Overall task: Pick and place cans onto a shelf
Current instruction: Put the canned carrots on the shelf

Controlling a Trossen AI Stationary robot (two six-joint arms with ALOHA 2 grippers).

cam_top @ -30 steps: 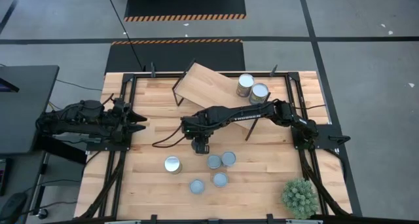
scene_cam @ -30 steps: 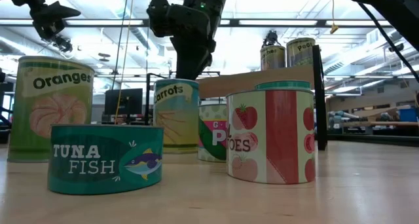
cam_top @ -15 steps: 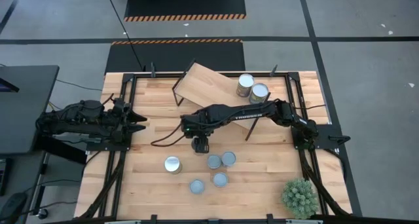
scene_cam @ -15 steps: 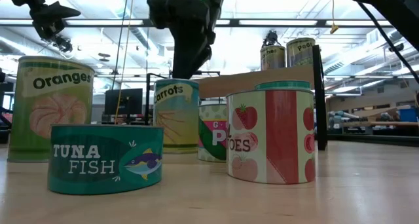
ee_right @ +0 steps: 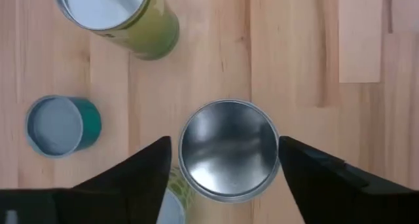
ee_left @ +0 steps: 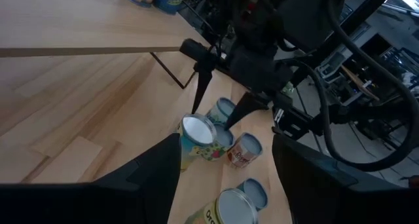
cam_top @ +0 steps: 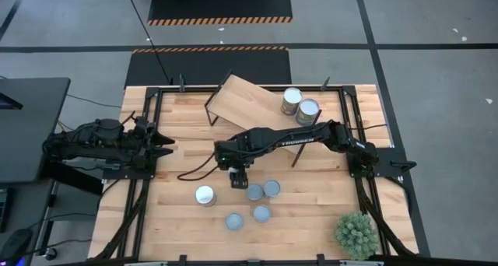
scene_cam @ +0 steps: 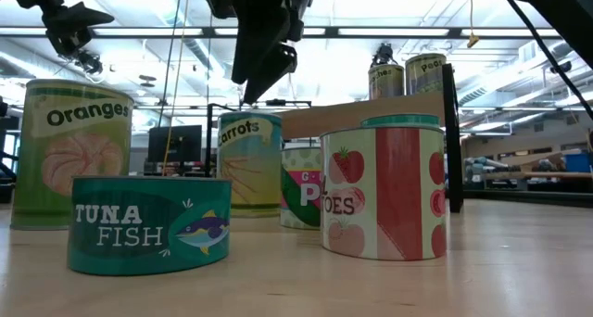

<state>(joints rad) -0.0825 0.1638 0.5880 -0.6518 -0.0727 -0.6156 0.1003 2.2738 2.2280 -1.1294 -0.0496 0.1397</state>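
**Right gripper moves over the carrots can**

The right gripper (cam_top: 238, 178) has shifted toward the front of the desk (cam_top: 179, 211) since a second ago and now hangs directly above the carrots can (ee_right: 228, 149), whose silvery top sits between its spread, empty fingers (ee_right: 137, 178) in the right wrist view. In the low view the fingers (scene_cam: 264, 71) have swung and now tilt above the can, not touching it; a second ago they hung straight.

Nothing else has moved. Two cans (cam_top: 299, 105) stand side by side on the shelf (cam_top: 249, 101), near its right end. On the desk, the oranges can (cam_top: 205, 195) stands left of the gripper, the tuna can (cam_top: 234, 221) nearer the front edge, and three more cans (cam_top: 263, 197) cluster just right of the gripper. A potted plant (cam_top: 355, 234) stands in the front right corner.

The left gripper (cam_top: 165, 145) waits over the left side of the desk, fingers (ee_left: 147, 175) parted and empty.
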